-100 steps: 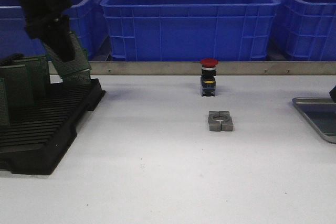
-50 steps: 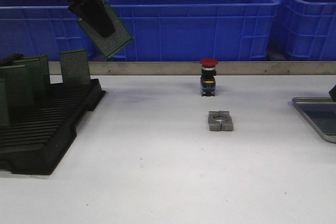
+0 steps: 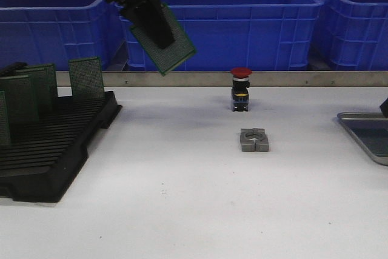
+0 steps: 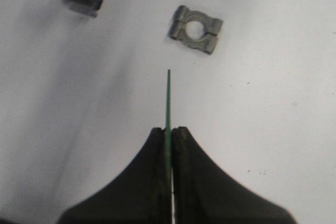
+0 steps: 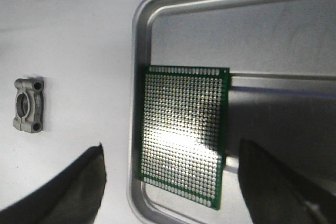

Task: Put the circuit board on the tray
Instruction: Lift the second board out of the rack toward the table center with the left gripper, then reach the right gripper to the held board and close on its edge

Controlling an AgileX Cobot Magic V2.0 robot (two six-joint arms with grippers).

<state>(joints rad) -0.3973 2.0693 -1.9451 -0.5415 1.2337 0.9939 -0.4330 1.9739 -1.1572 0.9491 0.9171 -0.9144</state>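
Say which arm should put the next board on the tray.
Right. The left hand is shut on a board in the air. The right hand is open and empty above the tray, where one board lies.

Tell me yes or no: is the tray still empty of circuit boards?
No: in the right wrist view one green circuit board already lies flat inside the tray, against its rim.

Red-capped push button behind metal clamp block; blue bins beyond.
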